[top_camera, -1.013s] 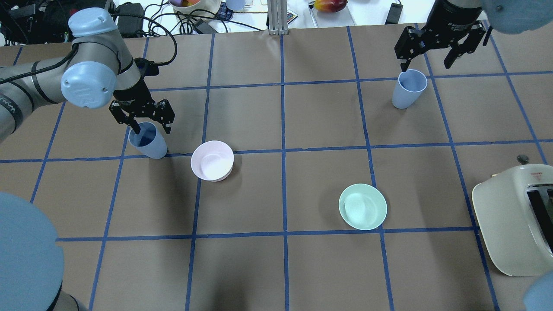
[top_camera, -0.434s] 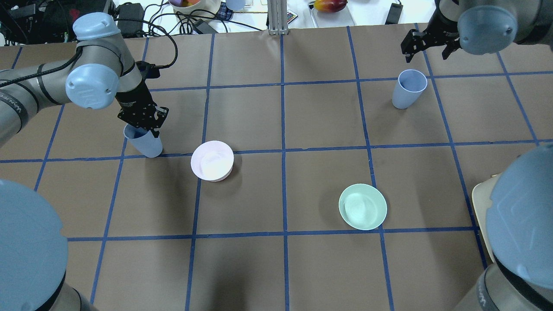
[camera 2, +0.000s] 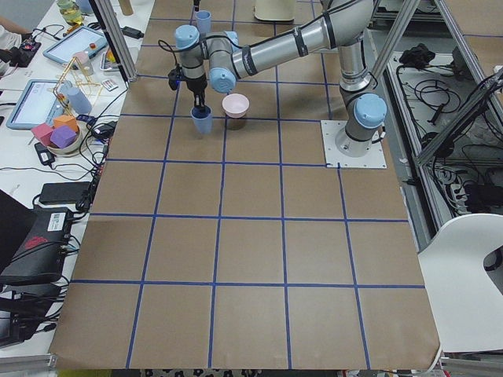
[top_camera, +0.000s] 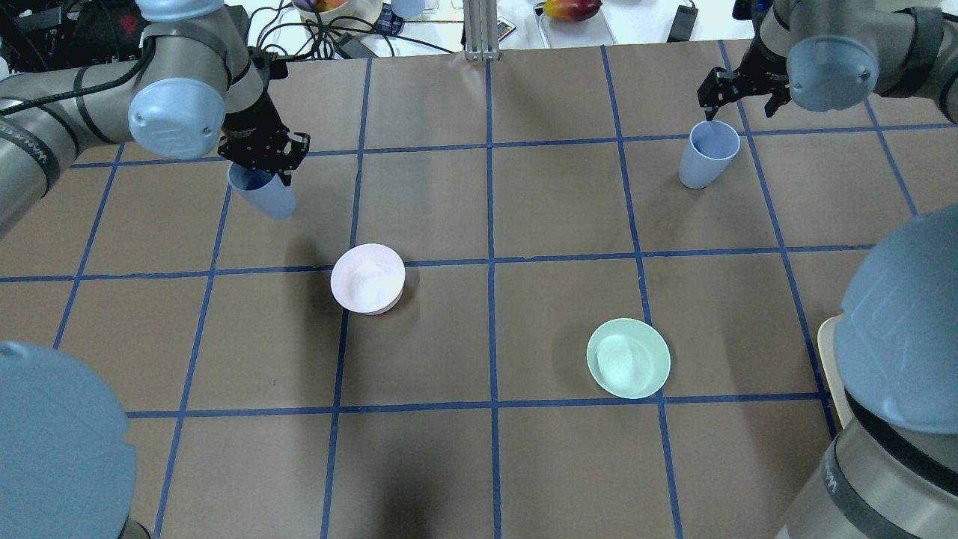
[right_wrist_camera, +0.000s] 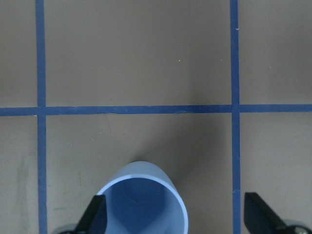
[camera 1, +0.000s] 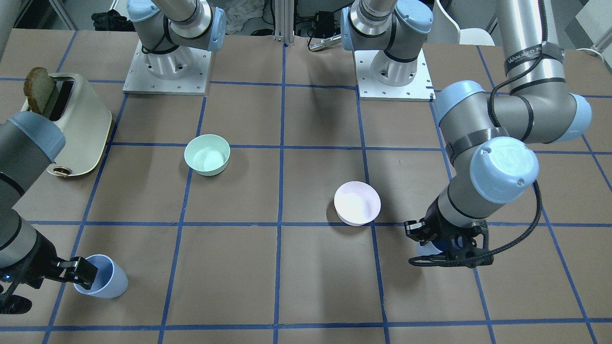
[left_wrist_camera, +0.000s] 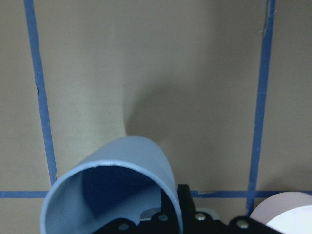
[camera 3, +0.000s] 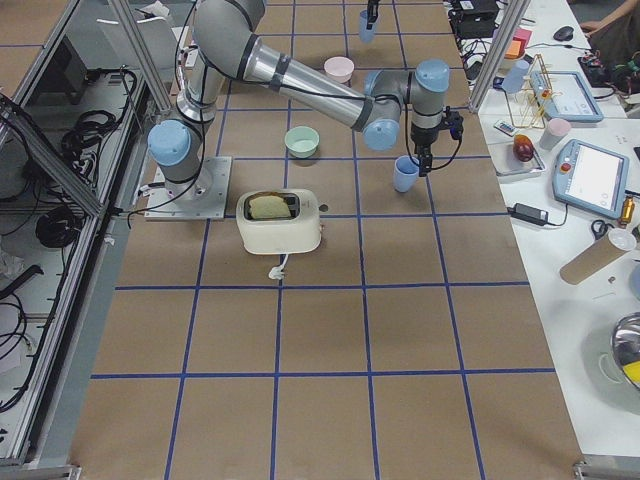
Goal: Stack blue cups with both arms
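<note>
Overhead exterior: left end effector pinches one blue cup (right end effector spread).

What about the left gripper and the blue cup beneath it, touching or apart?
Touching. In the left wrist view the left gripper pinches the blue cup by its wall at the rim.

Two small pale periwinkle-blue tapered plastic tumblers are in view: the left tumbler at the far left and the right tumbler at the far right. There are two wider round plastic bowls, one of each colour: one pale pink bowl left of centre, and one mint-green bowl nearer and right of centre. One cream toaster stands at the near right edge of the single table, with one slice of brown toast in it. Two silver-grey jointed robot arms reach in: the left arm and the right arm.
</note>
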Controlling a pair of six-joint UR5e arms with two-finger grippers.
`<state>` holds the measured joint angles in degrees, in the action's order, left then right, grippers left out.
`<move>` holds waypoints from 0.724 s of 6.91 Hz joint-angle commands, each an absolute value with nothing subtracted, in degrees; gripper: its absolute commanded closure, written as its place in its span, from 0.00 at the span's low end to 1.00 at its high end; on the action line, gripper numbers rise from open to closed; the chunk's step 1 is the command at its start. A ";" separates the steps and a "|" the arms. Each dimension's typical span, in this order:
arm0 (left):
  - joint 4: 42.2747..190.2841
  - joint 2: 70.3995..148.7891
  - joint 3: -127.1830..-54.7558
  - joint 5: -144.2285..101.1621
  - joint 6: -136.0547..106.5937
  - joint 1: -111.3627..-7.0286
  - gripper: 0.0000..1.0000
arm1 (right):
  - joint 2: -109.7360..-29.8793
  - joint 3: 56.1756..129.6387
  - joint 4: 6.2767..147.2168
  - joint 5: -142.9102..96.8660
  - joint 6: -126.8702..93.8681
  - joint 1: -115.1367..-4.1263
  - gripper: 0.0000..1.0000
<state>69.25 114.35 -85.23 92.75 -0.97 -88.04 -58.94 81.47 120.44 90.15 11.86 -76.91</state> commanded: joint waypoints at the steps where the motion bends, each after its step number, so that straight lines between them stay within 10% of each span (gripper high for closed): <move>1: 68.56 115.75 -79.65 92.38 -16.90 -97.87 1.00 | -58.01 81.91 119.54 90.26 11.60 -76.03 0.00; 5: 57.02 127.85 -74.04 89.75 -16.44 -107.99 1.00 | -57.22 82.00 114.96 90.09 11.43 -76.03 0.02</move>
